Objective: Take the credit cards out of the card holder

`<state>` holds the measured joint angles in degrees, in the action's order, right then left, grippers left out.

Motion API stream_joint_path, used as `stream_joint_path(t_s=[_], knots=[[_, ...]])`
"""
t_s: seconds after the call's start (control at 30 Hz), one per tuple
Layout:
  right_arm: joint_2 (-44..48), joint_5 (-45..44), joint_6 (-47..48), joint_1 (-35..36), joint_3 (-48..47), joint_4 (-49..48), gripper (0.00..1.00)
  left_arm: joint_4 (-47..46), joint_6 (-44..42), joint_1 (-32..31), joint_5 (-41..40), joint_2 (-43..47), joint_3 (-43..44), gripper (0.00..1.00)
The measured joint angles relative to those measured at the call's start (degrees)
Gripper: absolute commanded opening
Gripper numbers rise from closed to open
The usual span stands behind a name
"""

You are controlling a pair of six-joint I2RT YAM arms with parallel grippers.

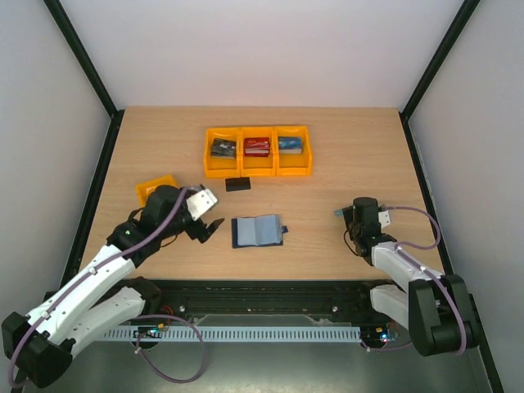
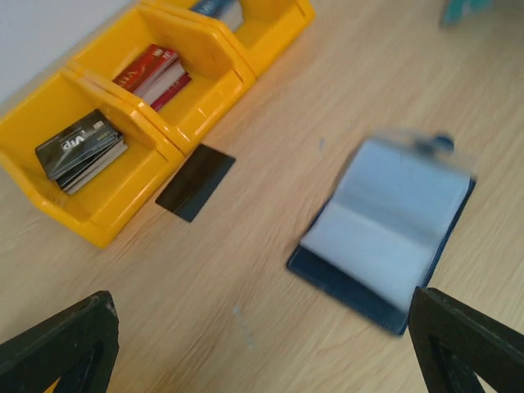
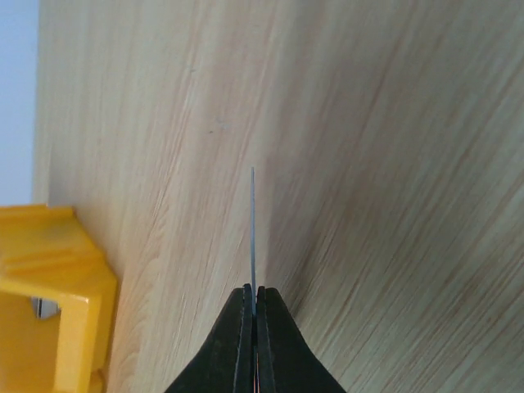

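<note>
The card holder (image 1: 257, 231) lies open on the table, pale blue-grey sleeves up; it is blurred in the left wrist view (image 2: 393, 229). A black card (image 1: 238, 184) lies flat on the wood in front of the bins, also in the left wrist view (image 2: 195, 182). My left gripper (image 1: 210, 223) is open and empty, just left of the holder, its fingertips (image 2: 61, 344) wide apart. My right gripper (image 3: 253, 291) is shut on a thin teal card (image 3: 252, 233) seen edge-on, held at the right of the table (image 1: 337, 213). No white card is apart from the bins.
Three joined orange bins (image 1: 257, 168) at the back hold stacks of black, red and blue cards (image 2: 82, 149). A small orange bin (image 1: 155, 188) sits beside my left arm. A bin corner (image 3: 49, 311) shows at the left in the right wrist view.
</note>
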<state>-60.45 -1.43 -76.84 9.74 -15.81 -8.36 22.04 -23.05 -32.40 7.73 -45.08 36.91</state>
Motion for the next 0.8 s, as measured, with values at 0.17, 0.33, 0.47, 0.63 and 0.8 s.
stream_joint_path(t_s=[0.17, 0.33, 0.47, 0.63, 0.8], knots=[[-2.58, -1.29, -5.27, 0.02, 0.09, 0.61, 0.67, -1.70, 20.26, -0.09, 0.66, -2.97, 4.94, 0.97], [4.07, -2.62, -7.72, 0.02, 0.24, 5.35, 0.99, -1.99, 37.44, 0.81, 1.84, -4.42, 5.44, 0.94], [11.21, -3.72, -2.51, 0.09, -1.49, 9.42, 0.97, -4.20, 49.35, 2.25, 6.10, -6.47, 3.78, 0.86], [4.87, -0.74, 14.10, 7.28, -14.82, 12.44, 0.94, -9.31, 59.93, 3.06, 10.88, -10.97, -2.60, 0.80], [-10.91, -0.35, 26.97, 29.88, -30.77, 15.17, 0.85, -13.68, 65.42, 3.89, 12.61, -14.75, -6.40, 0.80]])
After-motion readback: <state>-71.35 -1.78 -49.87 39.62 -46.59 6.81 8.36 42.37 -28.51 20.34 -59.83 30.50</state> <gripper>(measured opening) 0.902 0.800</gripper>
